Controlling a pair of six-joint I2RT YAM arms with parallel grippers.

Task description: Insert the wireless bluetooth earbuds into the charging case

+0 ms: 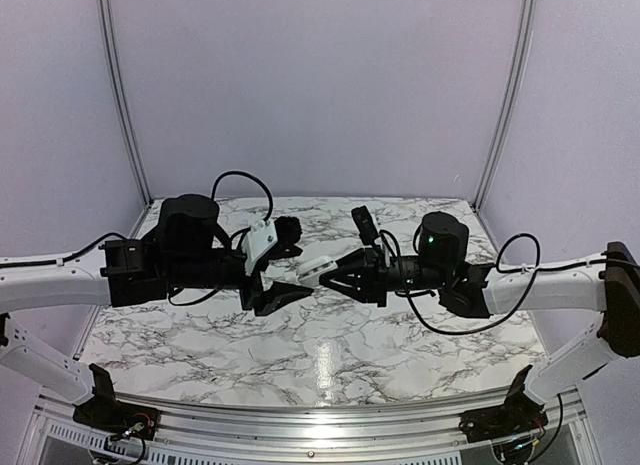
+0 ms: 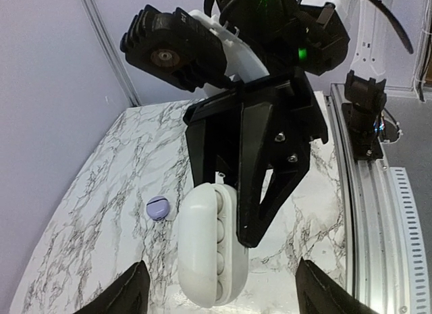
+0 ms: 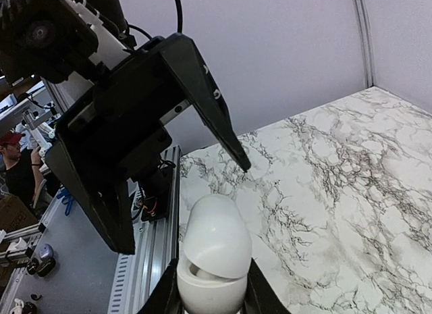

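White charging case: clamped in right gripper, lid ajar. Left gripper: wide, empty, facing case. Lilac earbud: on table, apart from case. Likely next: left gripper closing on the case.

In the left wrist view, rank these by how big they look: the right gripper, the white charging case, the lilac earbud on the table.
1. right gripper
2. charging case in its grip
3. lilac earbud, farther off on the table, yet plainly smallest
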